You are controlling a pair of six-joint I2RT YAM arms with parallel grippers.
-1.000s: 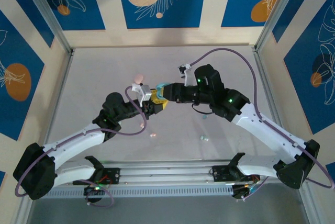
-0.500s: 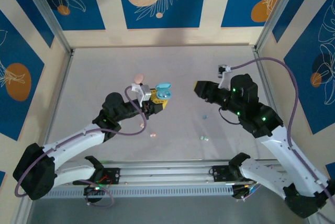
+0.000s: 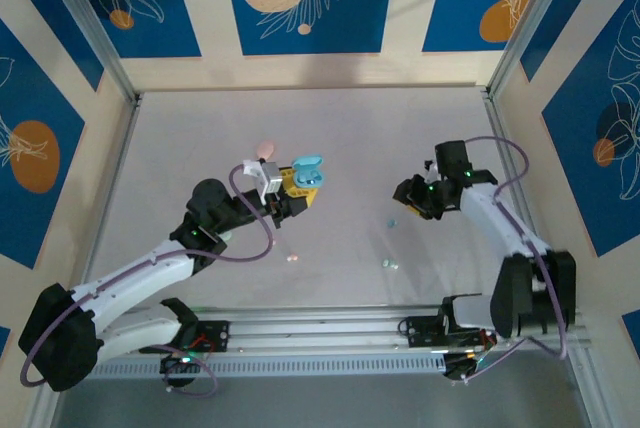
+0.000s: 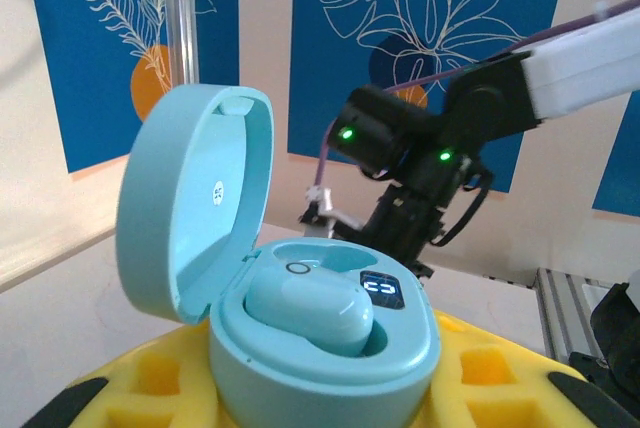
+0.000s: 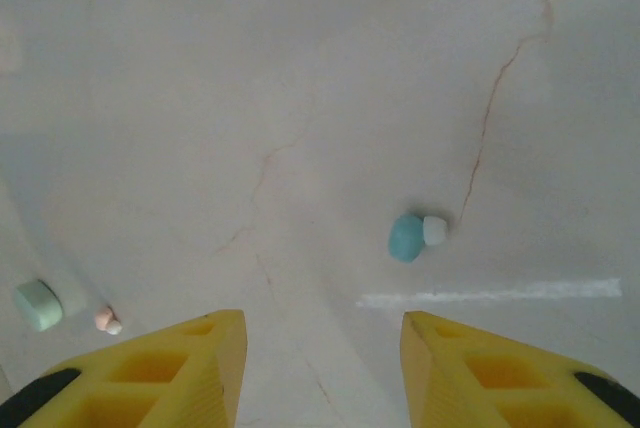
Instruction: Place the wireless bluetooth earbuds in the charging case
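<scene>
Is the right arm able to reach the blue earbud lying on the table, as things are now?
Probably yes: the right arm's fingers stand open facing the blue earbud, and nothing lies on the table between them.

blue case: 1 | pink case: 1 | blue earbuds: 2 | pink earbud: 1

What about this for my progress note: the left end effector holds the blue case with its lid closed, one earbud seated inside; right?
The lid is open, not closed; the left wrist view shows it. The left end effector holds the blue case, one earbud seated inside.
</scene>
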